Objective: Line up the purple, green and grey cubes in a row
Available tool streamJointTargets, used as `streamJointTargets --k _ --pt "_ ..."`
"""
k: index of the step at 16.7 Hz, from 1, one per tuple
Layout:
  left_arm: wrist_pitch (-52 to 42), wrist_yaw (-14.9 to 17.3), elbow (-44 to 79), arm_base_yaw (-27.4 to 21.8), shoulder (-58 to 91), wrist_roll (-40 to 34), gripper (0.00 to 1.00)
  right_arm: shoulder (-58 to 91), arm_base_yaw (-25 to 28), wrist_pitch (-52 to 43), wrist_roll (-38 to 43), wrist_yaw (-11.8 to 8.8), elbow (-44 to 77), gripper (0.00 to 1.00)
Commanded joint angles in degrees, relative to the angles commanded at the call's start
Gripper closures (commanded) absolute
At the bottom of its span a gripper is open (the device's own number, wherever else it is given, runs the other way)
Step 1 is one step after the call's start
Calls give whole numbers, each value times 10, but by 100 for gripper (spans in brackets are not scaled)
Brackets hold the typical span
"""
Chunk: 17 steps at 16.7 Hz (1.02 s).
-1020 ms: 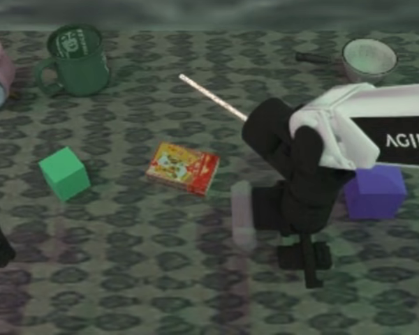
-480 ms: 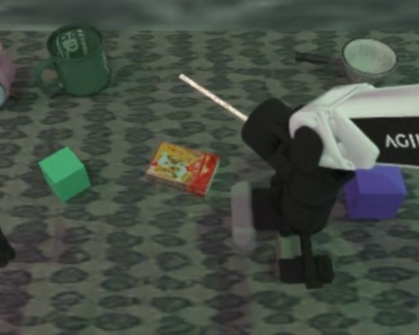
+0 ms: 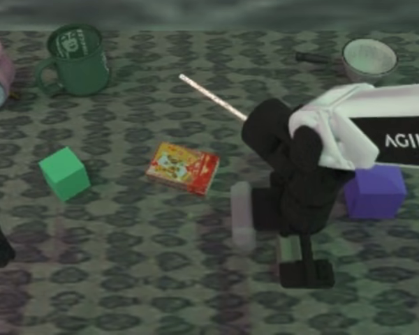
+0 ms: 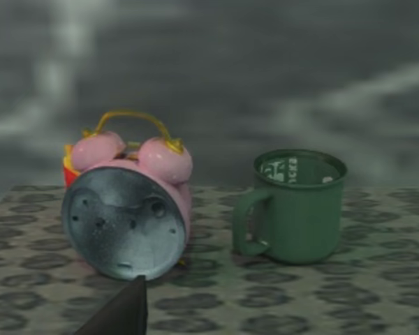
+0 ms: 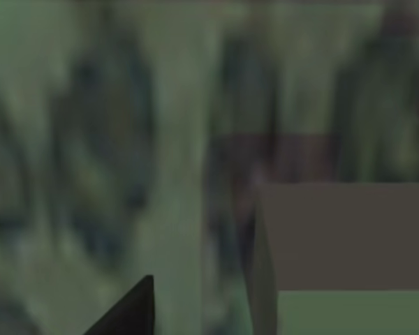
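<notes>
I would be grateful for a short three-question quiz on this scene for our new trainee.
1. True or false: the green cube touches the purple cube.
2. In the top view, which thing lies between the green cube and the right pincer? A: the red-and-yellow box. B: the green mug. C: the pink alarm clock.
3. Fill in: the right pincer is low over the table, to the left of the purple cube, and its wrist view shows the ___ cube close up.

Key: 1 false, they sit on opposite sides of the table. 2 A. 3 grey; the grey cube.
</notes>
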Motion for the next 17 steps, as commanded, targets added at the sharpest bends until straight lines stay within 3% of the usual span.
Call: streamJointTargets --k 8,17 --pt "0 0 0 0 0 0 0 -51 3 -141 -4 0 88 0" --pt "-40 2 58 -7 59 27 0 -109 -24 -101 19 -8 49 0"
